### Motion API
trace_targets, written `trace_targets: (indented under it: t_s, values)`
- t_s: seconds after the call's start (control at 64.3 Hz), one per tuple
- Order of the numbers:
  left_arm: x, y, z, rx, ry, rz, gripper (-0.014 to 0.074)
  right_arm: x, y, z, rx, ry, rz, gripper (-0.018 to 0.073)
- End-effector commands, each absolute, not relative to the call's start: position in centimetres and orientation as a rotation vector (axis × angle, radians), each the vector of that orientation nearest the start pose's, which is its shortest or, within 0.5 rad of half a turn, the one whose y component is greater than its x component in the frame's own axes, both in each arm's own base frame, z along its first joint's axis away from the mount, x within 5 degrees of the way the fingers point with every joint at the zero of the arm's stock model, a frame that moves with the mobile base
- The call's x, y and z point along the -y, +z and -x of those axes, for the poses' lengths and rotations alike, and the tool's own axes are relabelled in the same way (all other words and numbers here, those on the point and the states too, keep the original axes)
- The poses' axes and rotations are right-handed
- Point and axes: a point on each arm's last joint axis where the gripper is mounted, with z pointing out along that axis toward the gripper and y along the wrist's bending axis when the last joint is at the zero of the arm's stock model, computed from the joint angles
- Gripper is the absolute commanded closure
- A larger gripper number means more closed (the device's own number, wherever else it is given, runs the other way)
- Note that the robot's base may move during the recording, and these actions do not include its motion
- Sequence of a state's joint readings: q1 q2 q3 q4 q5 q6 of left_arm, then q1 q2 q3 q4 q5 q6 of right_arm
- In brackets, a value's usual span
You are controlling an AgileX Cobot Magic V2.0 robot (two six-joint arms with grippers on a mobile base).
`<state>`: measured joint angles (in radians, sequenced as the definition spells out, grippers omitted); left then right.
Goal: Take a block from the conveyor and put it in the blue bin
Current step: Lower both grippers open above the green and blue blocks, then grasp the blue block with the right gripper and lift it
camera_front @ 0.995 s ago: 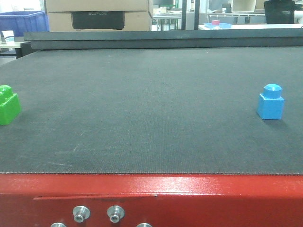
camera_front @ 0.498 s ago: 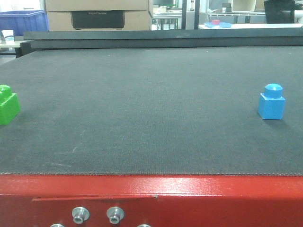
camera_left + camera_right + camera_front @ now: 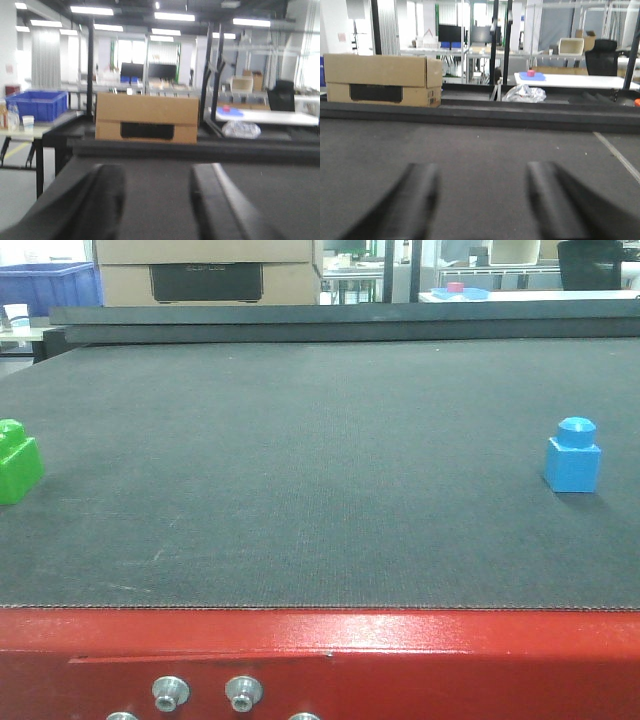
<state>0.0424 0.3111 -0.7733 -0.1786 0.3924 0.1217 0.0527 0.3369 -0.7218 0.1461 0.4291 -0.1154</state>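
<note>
Landmark: the conveyor (image 3: 320, 470), a wide dark grey textured belt that fills most of the front view. It sits on a glossy red frame (image 3: 400, 650) with silver bolts (image 3: 170, 692) below its near edge.

Blue block: the blue block (image 3: 573, 456) stands upright on the conveyor with its round stud on top. It is close to the belt's right edge and about midway along its depth.

Green block: the green block (image 3: 18, 462) sits on the conveyor at the left edge, partly cut off by the picture border. It is well apart from the blue block, across the belt's width.

Blue bin: the blue bin (image 3: 36, 104) is off the conveyor, beyond its far left corner. It stands on a bench (image 3: 20, 131) with a white cup (image 3: 28, 122) just beside it.

My left fingers: my left fingers (image 3: 102, 200) are released, spread apart over the conveyor with only belt showing between them. They are blurred and hold nothing.

My right fingers: my right fingers (image 3: 415, 200) are also released, spread wide over the conveyor with bare belt in the gap.

Cardboard box: the cardboard box (image 3: 382, 80) rests just past the conveyor's far edge, left of centre.

Past the conveyor's far right: a white bench (image 3: 580, 80) carries a small pink object (image 3: 530, 73) on a blue tray (image 3: 538, 77). A crumpled clear bag (image 3: 522, 93) lies nearer the belt's far edge.
</note>
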Motion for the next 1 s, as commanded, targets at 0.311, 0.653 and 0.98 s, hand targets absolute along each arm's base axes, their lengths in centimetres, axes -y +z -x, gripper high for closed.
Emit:
trace_targets:
  t_s: [0.311,0.653,0.98]
  values:
    - [0.6,43.1,-7.9,-1.653,-0.029,-0.07,0.0001,-1.3,41.0,-8.5,-1.621,0.122,0.108,-0.001]
    - [1.9,41.7,-12.2,-1.872,-0.093,-0.195,0.0008,-5.3,41.4,-16.8,-2.068,0.252,0.341,-0.001]
    - [2.6,40.8,-14.1,-1.938,-0.114,-0.23,0.0008,-7.2,35.7,-25.2,-2.493,0.227,0.138,-0.001]
